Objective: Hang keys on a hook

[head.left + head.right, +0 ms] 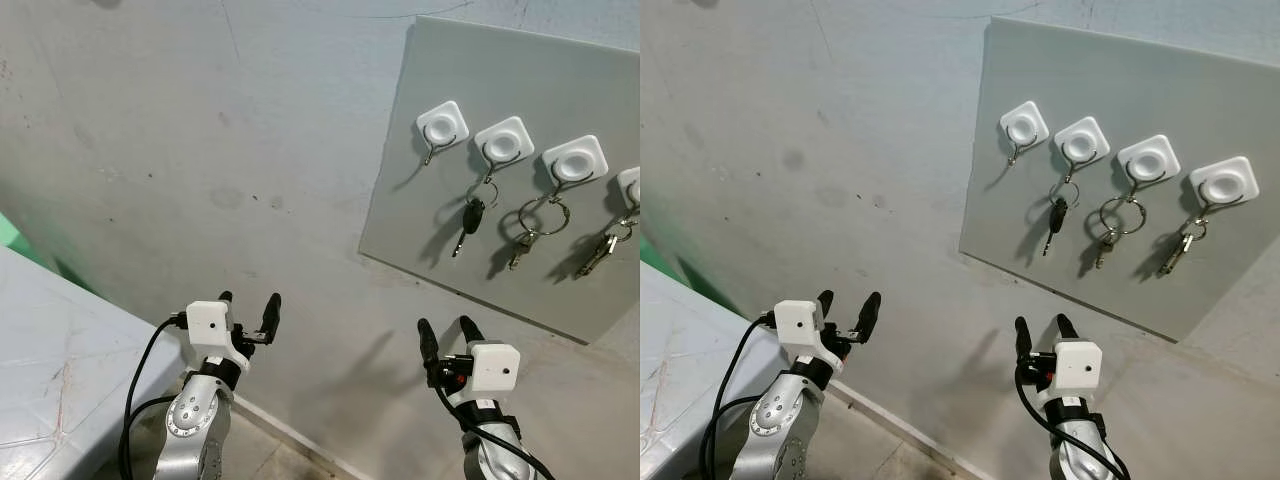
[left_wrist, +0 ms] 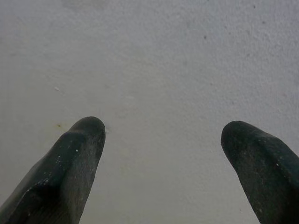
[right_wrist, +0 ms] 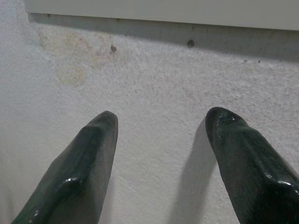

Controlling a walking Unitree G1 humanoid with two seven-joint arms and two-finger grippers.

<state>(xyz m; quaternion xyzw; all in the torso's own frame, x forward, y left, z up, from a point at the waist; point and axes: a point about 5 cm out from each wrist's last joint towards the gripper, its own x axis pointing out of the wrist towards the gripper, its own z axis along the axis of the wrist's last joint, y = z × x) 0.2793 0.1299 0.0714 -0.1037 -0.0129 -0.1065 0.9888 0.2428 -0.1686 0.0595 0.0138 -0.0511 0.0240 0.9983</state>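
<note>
A grey board [image 1: 520,90] hangs on the wall at the upper right and carries several white hooks. The leftmost hook [image 1: 442,126] is bare. A black key [image 1: 472,218] hangs from the second hook [image 1: 504,141], a ring with a key [image 1: 540,220] from the third, and another key bunch [image 1: 605,245] from the fourth. My left gripper [image 1: 248,308] is open and empty, facing bare wall well left of the board. My right gripper [image 1: 446,330] is open and empty just below the board's lower edge [image 3: 163,11].
A pale slab surface [image 1: 60,350] lies at the lower left, with a green patch [image 1: 10,235] behind it. The wall [image 1: 200,150] is close ahead, stained and bare. A black cable [image 1: 140,380] loops beside my left arm.
</note>
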